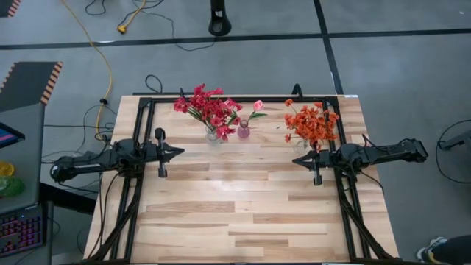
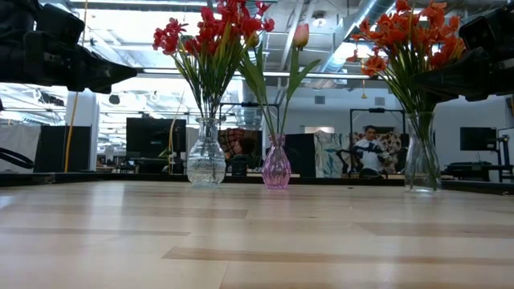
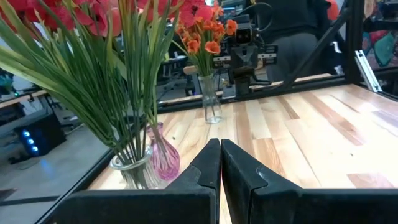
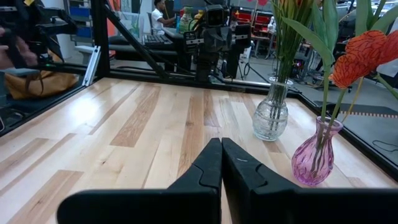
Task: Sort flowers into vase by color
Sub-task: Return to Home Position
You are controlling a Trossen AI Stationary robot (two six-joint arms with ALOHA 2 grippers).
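A: In the high view, can you see the right clear vase?
B: Barely. The orange flowers cover nearly all of it, and the left clear vase sits mostly under the red flowers.
A: And the low view?
B: Both bunches run off the top edge of the frame. The left arm is cut off at the upper left corner, the right arm at the upper right.
A: The left wrist view?
B: The dark fingers of the left hand hide the foot of the left clear vase, and the red blossoms run out of the picture.
A: The person behind the worktop?
B: Small, but plain to see in the low view
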